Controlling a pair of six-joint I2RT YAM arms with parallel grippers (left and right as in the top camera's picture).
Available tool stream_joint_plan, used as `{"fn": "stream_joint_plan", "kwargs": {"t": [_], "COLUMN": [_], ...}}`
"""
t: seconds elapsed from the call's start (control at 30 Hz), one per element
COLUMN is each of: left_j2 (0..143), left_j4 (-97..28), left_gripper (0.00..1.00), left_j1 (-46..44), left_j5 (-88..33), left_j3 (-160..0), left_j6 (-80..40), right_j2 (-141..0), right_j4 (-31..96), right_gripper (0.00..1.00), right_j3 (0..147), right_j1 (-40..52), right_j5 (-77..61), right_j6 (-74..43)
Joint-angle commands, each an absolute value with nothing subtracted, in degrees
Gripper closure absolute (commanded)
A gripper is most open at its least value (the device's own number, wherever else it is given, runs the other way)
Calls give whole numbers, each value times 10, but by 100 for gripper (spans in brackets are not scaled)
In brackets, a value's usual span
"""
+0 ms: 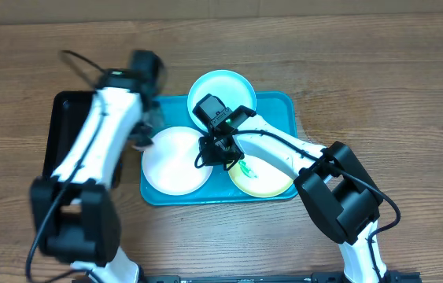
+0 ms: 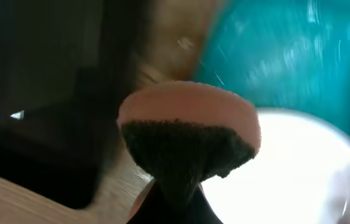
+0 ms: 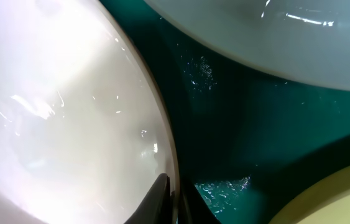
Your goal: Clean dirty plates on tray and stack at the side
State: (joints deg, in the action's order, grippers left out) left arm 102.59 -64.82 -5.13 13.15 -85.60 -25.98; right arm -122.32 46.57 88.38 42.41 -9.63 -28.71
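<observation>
The tray (image 1: 280, 102) holds 3 plates: white plate (image 1: 175, 161) near left, cyan plate (image 1: 221, 82) far, yellow-green plate (image 1: 272, 181) near right. My right gripper (image 1: 219, 151) is clamped on the white plate's rim. My left gripper (image 1: 144, 132) pinches a sponge (image 2: 187, 124) at the tray's left edge.

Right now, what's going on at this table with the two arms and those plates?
The right gripper pinches the rim of the white plate on the turquoise tray, seemingly steadying it. The left gripper holds a sponge just beside that plate's left edge, near the black tray. The cyan plate and the green-smeared yellow-green plate also lie on the tray; none is stacked aside yet.
</observation>
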Motion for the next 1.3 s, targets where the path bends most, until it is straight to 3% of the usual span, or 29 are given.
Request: {"fn": "stream_joint_plan", "kwargs": {"t": [0.0, 0.13, 0.3, 0.43, 0.63, 0.7, 0.77, 0.8, 1.0, 1.27], "left_j2": [983, 999, 1056, 1103, 1146, 1152, 1155, 1155, 1155, 1137], "left_j4": [-636, -611, -586, -575, -563, -563, -563, -562, -564, -688], "left_gripper": [96, 96, 96, 96, 96, 88, 62, 57, 55, 60], "left_j1": [34, 128, 214, 236, 233, 233, 233, 233, 235, 262], "left_j5": [150, 120, -21, -108, -117, -116, -115, -114, -115, -121], "left_j3": [-874, -869, -865, -865, -865, -865, -865, -865, -875, -1020], "left_j6": [-250, -251, -223, -192, -192, -192, -192, -192, -193, -192], "right_j2": [-1225, -1225, -1225, -1225, -1225, -1225, -1225, -1225, -1225, -1221], "right_j4": [466, 465, 463, 463, 462, 461, 461, 461, 463, 465], "right_gripper": [93, 93, 93, 93, 93, 93, 93, 93, 95, 96], "right_j3": [881, 881, 881, 881, 881, 881, 881, 881, 881, 902], "right_j1": [425, 425, 425, 425, 425, 425, 425, 425, 425, 430], "right_j5": [-94, -94, -95, -95, -94, -94, -94, -94, -94, -95], "right_j6": [-285, -285, -285, -285, -285, -285, -285, -285, -285, -248]}}
